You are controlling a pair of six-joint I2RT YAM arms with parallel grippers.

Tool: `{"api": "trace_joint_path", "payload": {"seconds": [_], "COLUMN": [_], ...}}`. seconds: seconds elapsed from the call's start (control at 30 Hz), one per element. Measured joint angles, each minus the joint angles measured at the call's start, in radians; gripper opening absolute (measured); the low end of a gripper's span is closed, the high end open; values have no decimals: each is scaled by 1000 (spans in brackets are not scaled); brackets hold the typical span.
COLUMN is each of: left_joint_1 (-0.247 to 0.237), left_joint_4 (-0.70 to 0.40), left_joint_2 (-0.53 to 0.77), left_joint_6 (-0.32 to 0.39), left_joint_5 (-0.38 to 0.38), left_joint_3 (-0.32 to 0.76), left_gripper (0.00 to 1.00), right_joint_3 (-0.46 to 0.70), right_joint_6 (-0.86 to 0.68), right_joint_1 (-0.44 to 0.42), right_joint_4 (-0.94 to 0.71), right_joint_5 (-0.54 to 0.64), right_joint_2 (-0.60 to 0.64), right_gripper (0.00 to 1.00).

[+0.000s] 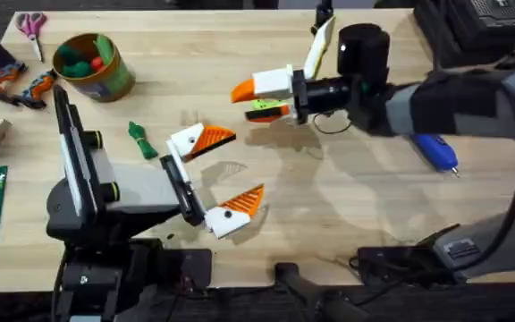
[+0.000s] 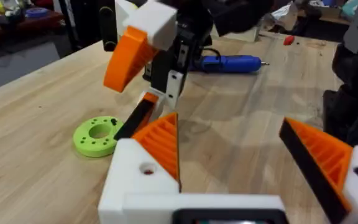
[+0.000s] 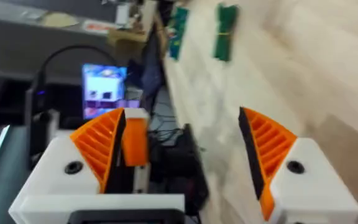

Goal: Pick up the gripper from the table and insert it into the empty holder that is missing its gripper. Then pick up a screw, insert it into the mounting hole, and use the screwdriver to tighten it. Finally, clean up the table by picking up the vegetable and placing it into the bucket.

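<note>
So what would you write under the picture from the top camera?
Two open grippers, left and right, meet mid-table; screwdriver, vegetable and bucket wait nearby.

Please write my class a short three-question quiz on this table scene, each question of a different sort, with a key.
1. True or false: the vegetable lies inside the bucket.
2. Where does the screwdriver lie? A, in the bucket; B, on the table beside the right arm; C, between the left gripper's fingers.
3. Fill in: the left gripper stands ___.
Key: 1 false, it lies on the table; 2 B; 3 open.
</note>
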Motion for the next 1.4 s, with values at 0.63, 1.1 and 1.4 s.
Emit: {"api": "trace_joint_path", "payload": {"seconds": [0.63,1.1,1.4], "left_joint_1": [0,0,0], "left_joint_4": [0,0,0], "left_joint_2": [0,0,0], "left_joint_6": [0,0,0], "left_joint_5": [0,0,0], "left_joint_3": [0,0,0], "left_gripper": [985,986,986], "right_joint_3": [517,518,518], "right_joint_6": [-911,-1084,-1088], "right_joint_1": [-54,107,100], "right_joint_4": [-1122,-1122,-1083], "right_joint_5": [499,931,993], "right_joint_2": [0,5,92], "right_gripper": [993,994,993]}}
